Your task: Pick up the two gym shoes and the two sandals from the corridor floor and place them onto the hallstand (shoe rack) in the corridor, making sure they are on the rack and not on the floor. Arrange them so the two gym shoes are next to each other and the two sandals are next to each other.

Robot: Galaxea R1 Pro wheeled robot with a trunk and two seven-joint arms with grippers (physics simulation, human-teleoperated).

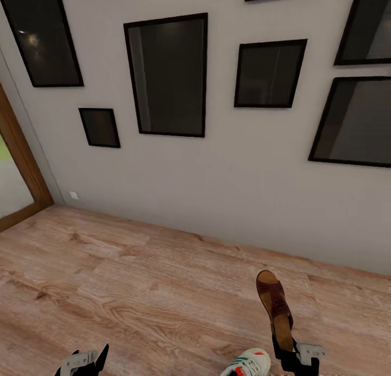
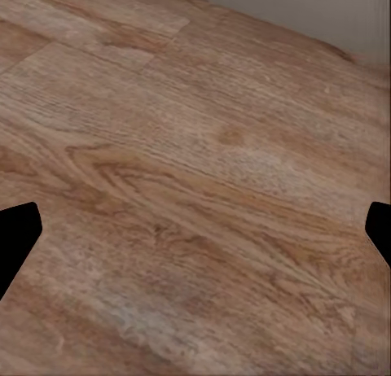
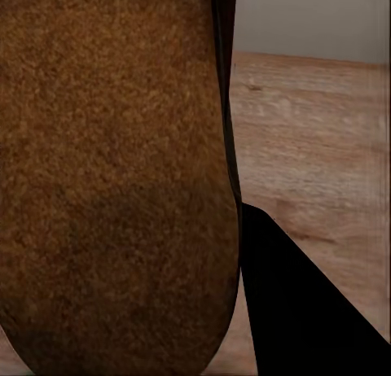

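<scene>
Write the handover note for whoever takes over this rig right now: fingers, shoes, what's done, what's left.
Right gripper: fingers shut on a brown sandal, held by its heel end above the corridor floor, toe pointing toward the wall.
Left gripper: open, empty, over bare floor.
One gym shoe lies on the floor just left of the right gripper.
These views give no sign of the rack, the other sandal or the other gym shoe.
Done: one sandal picked up.
Left: find the rack, place this sandal, fetch the rest, pair them.
</scene>
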